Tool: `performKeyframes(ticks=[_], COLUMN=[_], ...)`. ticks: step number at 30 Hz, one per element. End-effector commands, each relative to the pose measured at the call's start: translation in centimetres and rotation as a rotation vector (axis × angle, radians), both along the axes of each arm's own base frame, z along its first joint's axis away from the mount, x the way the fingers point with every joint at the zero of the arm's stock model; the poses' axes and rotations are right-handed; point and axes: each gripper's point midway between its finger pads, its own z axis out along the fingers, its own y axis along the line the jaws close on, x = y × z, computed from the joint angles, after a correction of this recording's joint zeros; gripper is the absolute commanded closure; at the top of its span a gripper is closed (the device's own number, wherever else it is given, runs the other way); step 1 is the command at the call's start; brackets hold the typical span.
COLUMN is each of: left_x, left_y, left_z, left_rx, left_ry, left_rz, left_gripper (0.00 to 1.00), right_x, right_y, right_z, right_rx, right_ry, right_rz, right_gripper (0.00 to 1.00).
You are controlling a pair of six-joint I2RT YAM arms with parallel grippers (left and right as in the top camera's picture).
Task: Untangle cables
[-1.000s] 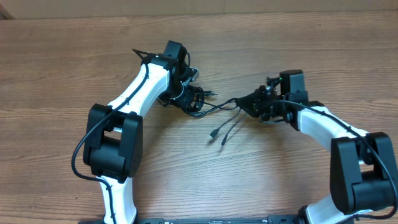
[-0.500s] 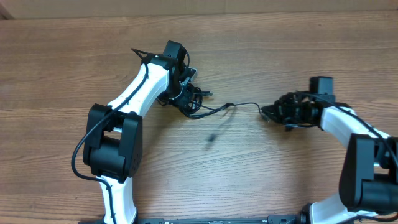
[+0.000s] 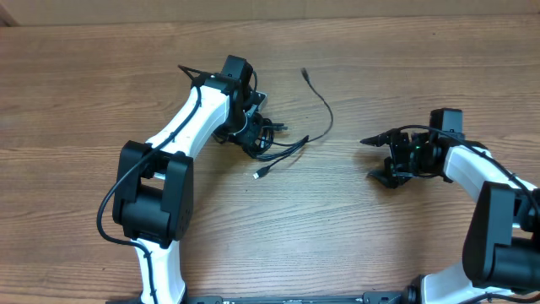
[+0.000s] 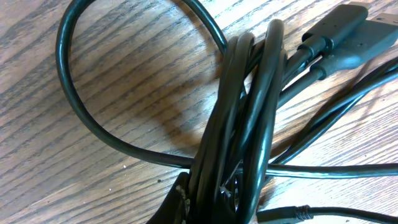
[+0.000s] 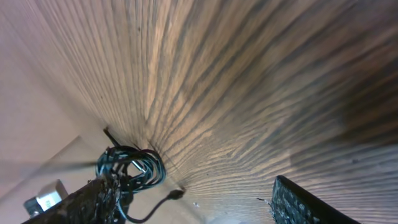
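- Cables (image 3: 272, 143): black coiled bundle on the wooden desk (image 3: 380, 67), left of centre. One strand (image 3: 327, 110) curves up and away from it.
- Left end effector (image 3: 253, 131): clenched on the cables.
- Right end effector (image 3: 372, 160): released, fingers spread, holding nothing, well apart from the bundle.

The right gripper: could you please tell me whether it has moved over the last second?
Yes. The right gripper has drawn back rightward, away from the left gripper holding the cables, which stayed put.
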Motion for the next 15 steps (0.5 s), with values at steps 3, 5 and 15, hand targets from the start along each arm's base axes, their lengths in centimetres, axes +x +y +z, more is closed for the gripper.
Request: performKeyframes(ticks=[3,5,15], left_x=[0.2,0.2,0.3], left_y=[0.8,0.8,0.8], left_z=[0.4,0.4,0.4], left_rx=[0.030,0.030,0.028], left_ry=[-0.018,-0.018,-0.021], left_rz=[0.017,0.017,0.017], left_gripper=[0.96,0.96,0.96], right_x=[0.0,0.0,2.8], right_y=[1.8,2.8,10.1], right_z=[0.8,0.9,7.8], right_rx=[-0.016,-0.016,0.286], right_ry=[-0.049,-0.061,-0.364], right_rz=[0.065,0.093,0.270], right_gripper=[0.31,0.42,0.51])
